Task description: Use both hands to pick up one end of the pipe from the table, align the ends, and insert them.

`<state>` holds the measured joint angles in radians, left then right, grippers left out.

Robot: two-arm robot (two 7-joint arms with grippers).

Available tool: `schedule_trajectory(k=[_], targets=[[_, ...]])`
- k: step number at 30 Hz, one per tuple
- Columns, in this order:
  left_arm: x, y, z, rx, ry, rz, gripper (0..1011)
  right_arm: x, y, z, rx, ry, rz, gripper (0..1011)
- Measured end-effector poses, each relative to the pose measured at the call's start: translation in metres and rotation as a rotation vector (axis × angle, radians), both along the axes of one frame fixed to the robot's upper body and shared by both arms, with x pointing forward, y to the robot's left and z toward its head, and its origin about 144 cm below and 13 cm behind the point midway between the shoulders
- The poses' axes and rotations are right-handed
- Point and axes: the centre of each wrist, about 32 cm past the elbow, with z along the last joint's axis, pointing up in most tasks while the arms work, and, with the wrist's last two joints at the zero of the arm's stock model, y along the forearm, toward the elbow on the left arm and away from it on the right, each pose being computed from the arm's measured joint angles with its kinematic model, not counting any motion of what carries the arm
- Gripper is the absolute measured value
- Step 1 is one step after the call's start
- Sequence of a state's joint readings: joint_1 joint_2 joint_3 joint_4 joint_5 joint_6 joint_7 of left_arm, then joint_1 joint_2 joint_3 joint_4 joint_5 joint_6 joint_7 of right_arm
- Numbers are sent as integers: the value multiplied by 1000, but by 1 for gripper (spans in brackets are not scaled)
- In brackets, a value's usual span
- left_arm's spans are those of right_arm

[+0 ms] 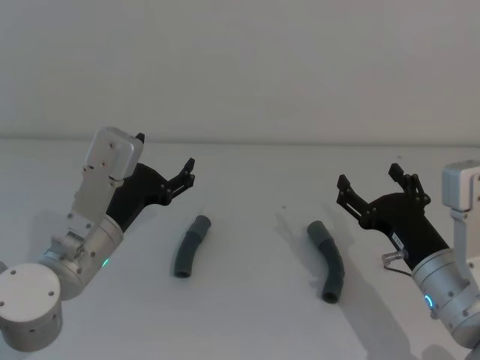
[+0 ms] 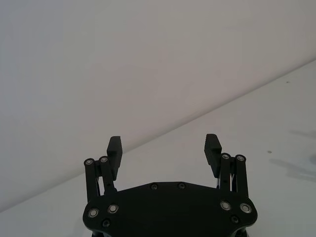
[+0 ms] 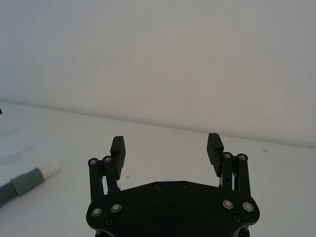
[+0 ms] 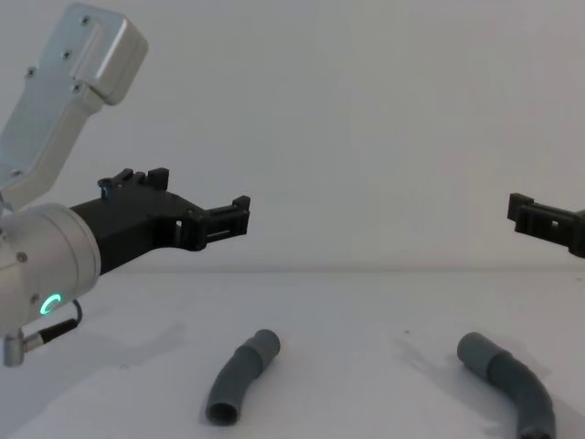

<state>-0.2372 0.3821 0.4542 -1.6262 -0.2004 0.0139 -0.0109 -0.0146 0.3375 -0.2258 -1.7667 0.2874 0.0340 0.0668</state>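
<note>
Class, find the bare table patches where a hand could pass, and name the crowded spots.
Bare: the table strip between the left pipe piece and the right pipe piece, and the near edge before them. Crowded: the outer sides, where the open left gripper and right gripper hover.

The white table (image 1: 255, 322) is flat and matte and bears two dark grey, curved pipe pieces, which lie well apart with bare tabletop between them. The left pipe piece (image 1: 191, 246) and the right pipe piece (image 1: 328, 260) each run roughly from front to back. Their far ends, smooth cuffs, lean in toward each other, so they lie closer together than the near ends. Both pieces lie flat on their sides, and neither touches anything else.
</note>
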Motion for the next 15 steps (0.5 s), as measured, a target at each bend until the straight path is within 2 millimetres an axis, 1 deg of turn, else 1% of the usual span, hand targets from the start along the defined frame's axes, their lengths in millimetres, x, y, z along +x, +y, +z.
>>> schedule_trajectory(k=[15], targets=[[0,0,0,0,0,0,1001,0,0,0,0,0,0,1000]])
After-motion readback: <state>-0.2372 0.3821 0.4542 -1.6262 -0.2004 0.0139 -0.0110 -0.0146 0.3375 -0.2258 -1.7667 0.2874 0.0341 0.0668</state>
